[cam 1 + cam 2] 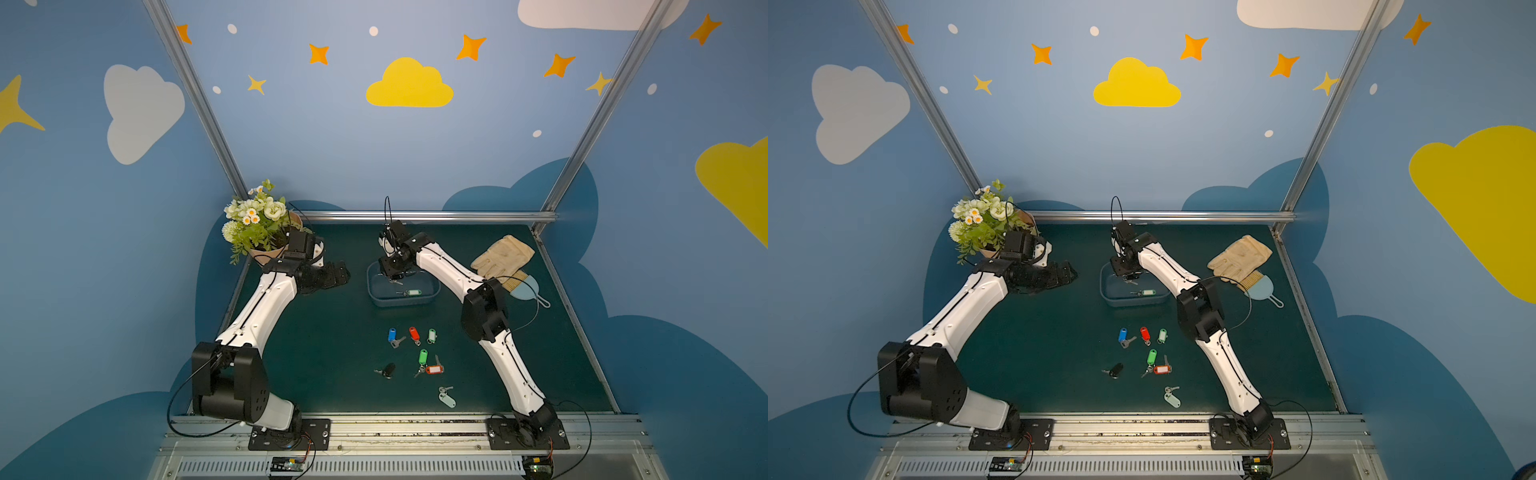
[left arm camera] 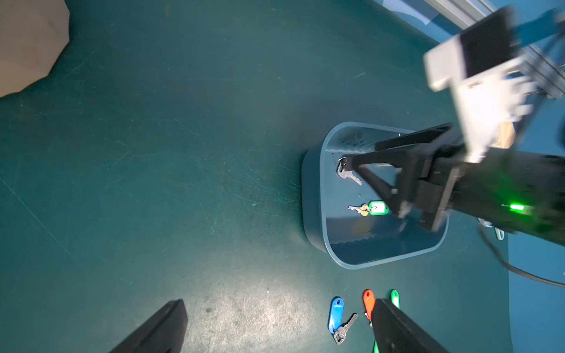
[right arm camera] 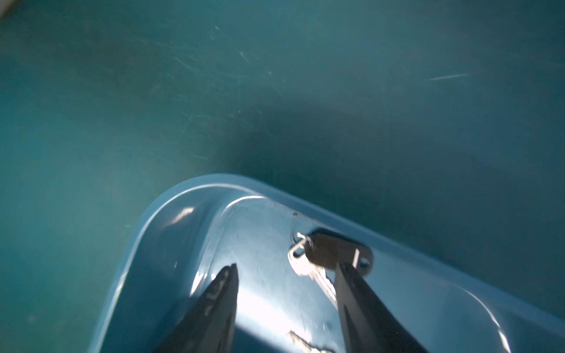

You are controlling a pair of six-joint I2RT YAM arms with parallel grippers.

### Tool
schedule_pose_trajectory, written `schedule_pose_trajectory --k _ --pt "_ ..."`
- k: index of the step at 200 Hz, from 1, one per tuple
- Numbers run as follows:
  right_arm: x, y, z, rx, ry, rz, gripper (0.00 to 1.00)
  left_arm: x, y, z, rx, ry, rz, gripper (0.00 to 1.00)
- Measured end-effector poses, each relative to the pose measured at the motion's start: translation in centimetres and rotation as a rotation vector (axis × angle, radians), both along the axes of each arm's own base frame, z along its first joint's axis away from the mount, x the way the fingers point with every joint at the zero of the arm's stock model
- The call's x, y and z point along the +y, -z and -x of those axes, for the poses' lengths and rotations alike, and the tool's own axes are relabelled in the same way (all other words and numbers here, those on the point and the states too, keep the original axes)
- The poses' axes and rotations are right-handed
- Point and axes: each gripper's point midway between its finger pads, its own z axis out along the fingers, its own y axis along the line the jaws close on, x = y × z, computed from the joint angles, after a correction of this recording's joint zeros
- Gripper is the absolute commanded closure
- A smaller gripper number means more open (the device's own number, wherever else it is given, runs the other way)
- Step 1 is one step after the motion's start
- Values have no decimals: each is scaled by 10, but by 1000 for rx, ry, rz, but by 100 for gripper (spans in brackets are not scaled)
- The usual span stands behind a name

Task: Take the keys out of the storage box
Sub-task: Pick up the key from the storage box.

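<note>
I am holding my right fingers (image 1: pixel 395 277) down inside the storage box (image 1: pixel 402 302), at its far end. They are standing apart with nothing clamped between them. In the right wrist view, one finger is lying across the tag of the dark-tagged key (image 3: pixel 333 249), and the silver blade is showing in the gap; I cannot tell whether that finger is pressing on the tag or passing just above it. The green-tagged key (image 2: pixel 377 208) is lying flat on the box floor, nearer the middle. I am hovering my left fingers (image 1: pixel 343 274) spread wide and empty above the bench (image 1: pixel 324 365), beside the box. Seven of the keys (image 1: pixel 422 356) are lying out on the bench in front of the box, so I am judging two as remaining. I am expecting each key to handle as light and stiff, with a thin blade lying flush on slick plastic and likely to skate away from a closing finger. The tag is thicker and is offering the better hold, so I am planning to straddle it across its narrow width. The ring joint is loose, so the blade is likely to swing once lifted. The nearby box wall is limiting the room for one finger.
</note>
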Motion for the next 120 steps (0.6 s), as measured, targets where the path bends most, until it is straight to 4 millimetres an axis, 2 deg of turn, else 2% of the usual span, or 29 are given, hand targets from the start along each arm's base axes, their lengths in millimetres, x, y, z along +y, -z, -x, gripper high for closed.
schedule_pose_trajectory --k 32,67,92,105,120 --pt "-1 31 5 35 -22 40 43 1 -6 1 -16 -2 1 0" --pt "-1 32 1 14 -27 52 49 1 -6 1 -17 -2 0 0" --pt "-3 35 -1 2 -25 66 62 1 -6 1 -17 -2 0 0" --pt "-5 37 -2 -5 -25 74 73 1 -6 1 -17 -3 0 0" --pt "-7 36 -3 -17 -19 81 79 1 -6 1 -17 -3 0 0"
